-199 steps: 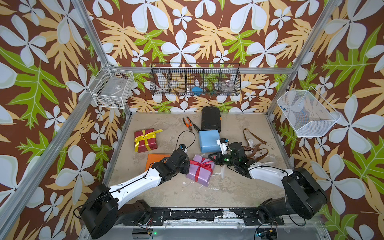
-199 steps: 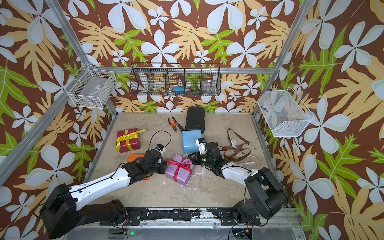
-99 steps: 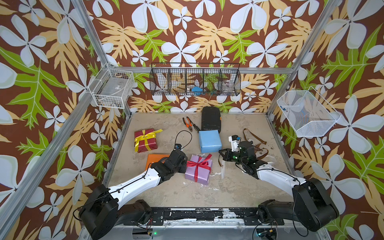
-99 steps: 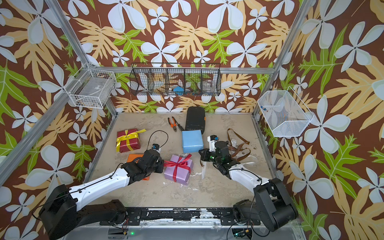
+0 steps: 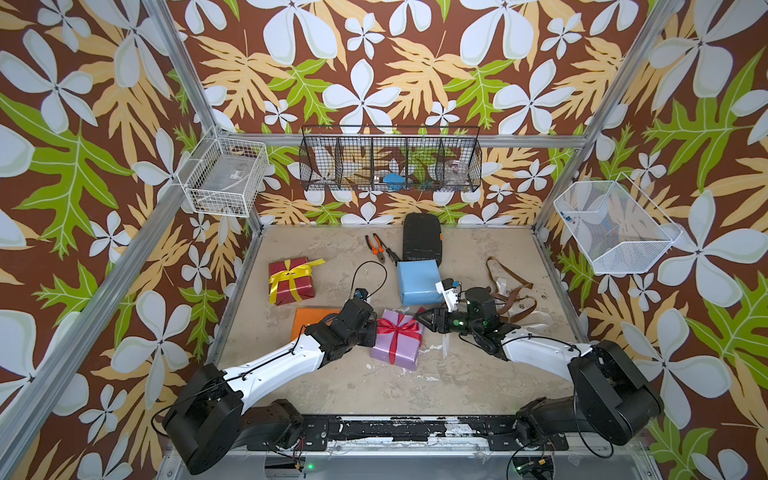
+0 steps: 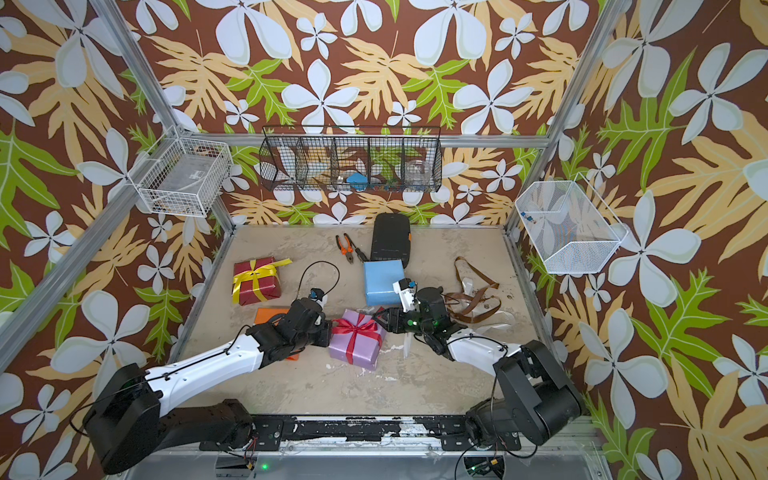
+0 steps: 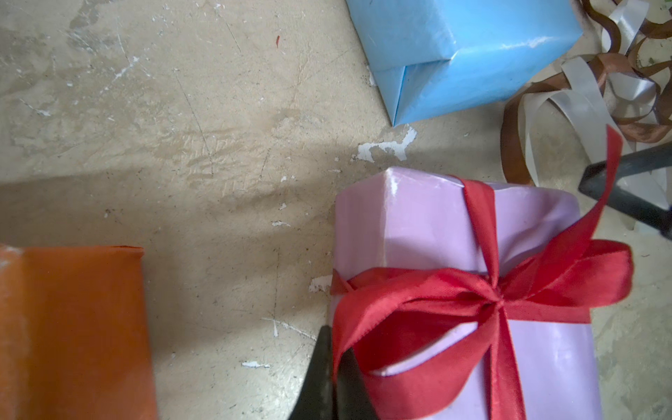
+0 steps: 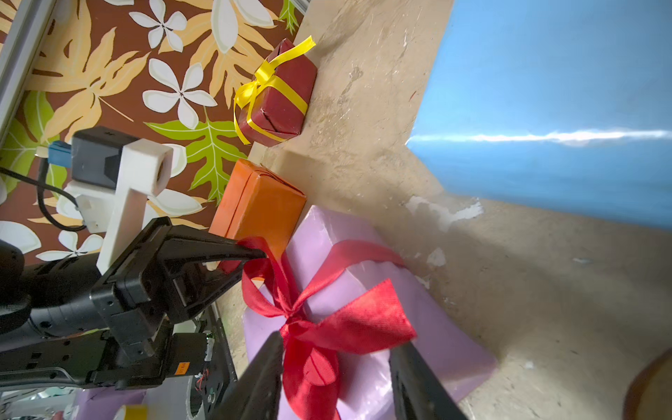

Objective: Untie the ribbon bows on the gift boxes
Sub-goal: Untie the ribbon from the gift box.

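Untying in hand: red bow [image 7: 498, 302] on lilac box [image 5: 395, 349]. Tail clamped in left gripper [image 8: 260, 254]; right gripper [image 8: 334, 345] spread around bow's other side. Closure, then outward pull, judged needed.

Worn beige tabletop [image 5: 332, 386], scuffed, white chips in places. On it: dark red box [image 5: 291, 281] with yellow ribbon [image 5: 296, 271] at left; orange box [image 5: 313, 322] just in front of it; lilac box [image 5: 397, 351] with red ribbon [image 5: 399, 328] mid-table; bare light blue box [image 5: 419, 282] behind. Black ribbed case [image 5: 420, 242] and orange-handled pliers [image 5: 377, 248] at back. Loose brown ribbon [image 7: 643, 131] and white ribbon [image 7: 582, 83] tangled at right.
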